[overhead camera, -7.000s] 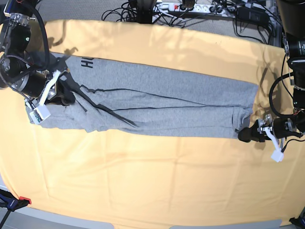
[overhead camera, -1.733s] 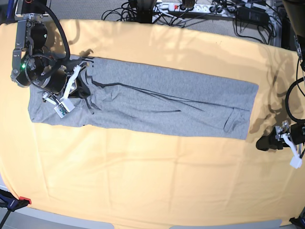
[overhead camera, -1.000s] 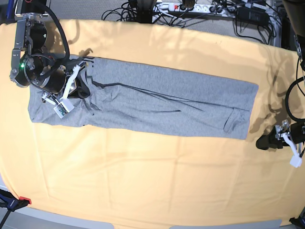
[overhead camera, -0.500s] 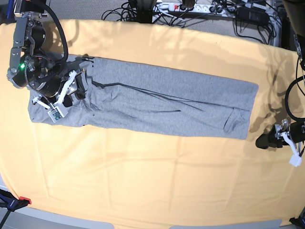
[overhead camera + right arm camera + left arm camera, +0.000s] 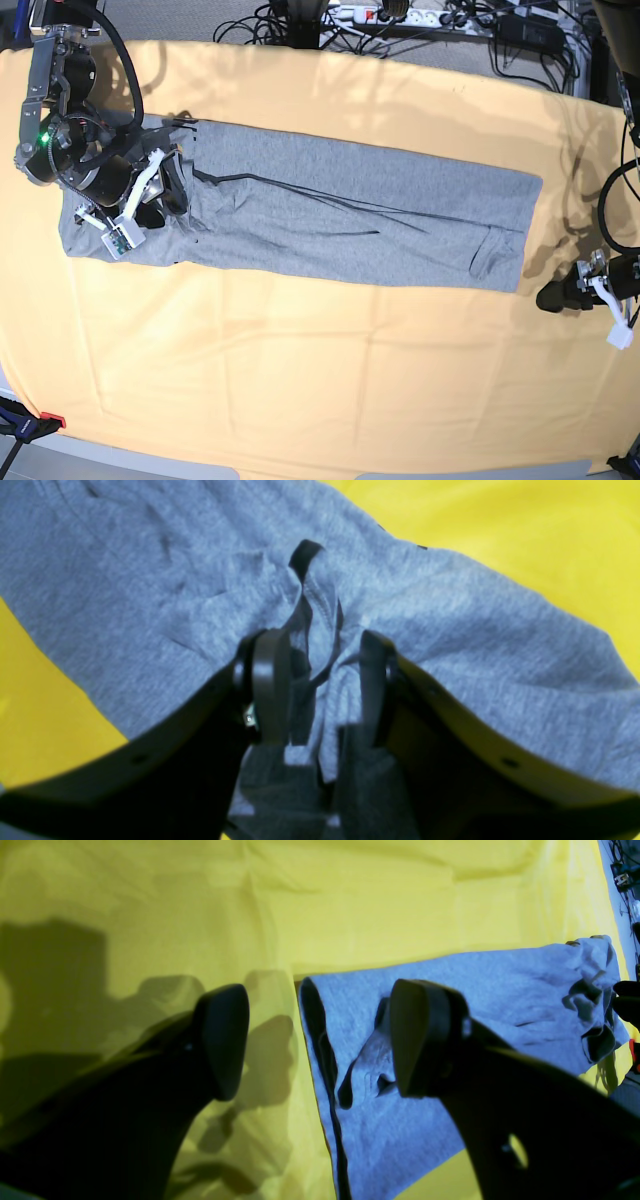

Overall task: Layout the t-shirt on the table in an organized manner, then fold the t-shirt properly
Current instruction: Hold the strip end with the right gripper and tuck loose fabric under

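The grey t-shirt [image 5: 340, 215] lies as a long narrow strip across the table [image 5: 300, 380], with dark seam lines running along it. My right gripper [image 5: 168, 192] sits low over the strip's left end. In the right wrist view its jaws [image 5: 322, 690] stand open, and a loose ridge of shirt [image 5: 450, 595] with a dark seam rises between them. My left gripper [image 5: 548, 297] hovers above the table just off the strip's right end. It is wide open [image 5: 320, 1040] and holds nothing; the shirt's edge [image 5: 500, 975] lies just beyond its fingertips.
Cables and a power strip [image 5: 400, 15] lie behind the table's far edge. A red and black clamp [image 5: 30, 422] sits at the front left corner. The table cloth [image 5: 350, 900] has shallow creases.
My right gripper has gone from shut to open on the shirt's left end and shifted slightly right. The left arm has moved slightly up and to the side.
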Action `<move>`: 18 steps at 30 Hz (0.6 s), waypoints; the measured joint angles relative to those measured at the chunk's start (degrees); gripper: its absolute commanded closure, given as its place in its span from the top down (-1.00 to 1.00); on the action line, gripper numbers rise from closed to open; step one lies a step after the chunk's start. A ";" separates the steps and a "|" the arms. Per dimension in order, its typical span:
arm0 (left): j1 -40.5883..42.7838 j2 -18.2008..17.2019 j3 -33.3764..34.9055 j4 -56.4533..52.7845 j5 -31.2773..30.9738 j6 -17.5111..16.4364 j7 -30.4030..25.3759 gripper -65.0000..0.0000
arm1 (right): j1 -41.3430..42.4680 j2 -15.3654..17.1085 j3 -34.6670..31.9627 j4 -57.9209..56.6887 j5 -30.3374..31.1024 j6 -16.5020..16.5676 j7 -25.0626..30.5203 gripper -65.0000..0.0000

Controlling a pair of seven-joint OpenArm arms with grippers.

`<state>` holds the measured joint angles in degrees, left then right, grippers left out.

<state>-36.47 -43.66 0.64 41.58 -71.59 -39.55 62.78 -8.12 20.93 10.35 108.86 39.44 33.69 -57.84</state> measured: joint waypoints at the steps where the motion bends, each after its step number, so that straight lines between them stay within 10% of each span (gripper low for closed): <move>1: 0.00 -0.02 0.00 0.00 0.00 0.00 0.00 0.37 | -0.15 0.00 0.00 0.00 0.04 0.00 0.00 -0.25; 18: 0.00 0.00 0.00 0.00 0.02 0.00 0.00 0.37 | -0.42 -0.02 0.00 -2.84 0.02 -0.90 1.92 -0.27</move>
<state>-36.47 -43.66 0.64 41.58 -71.57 -39.55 62.78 -8.54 20.91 10.35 106.02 39.46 32.80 -55.92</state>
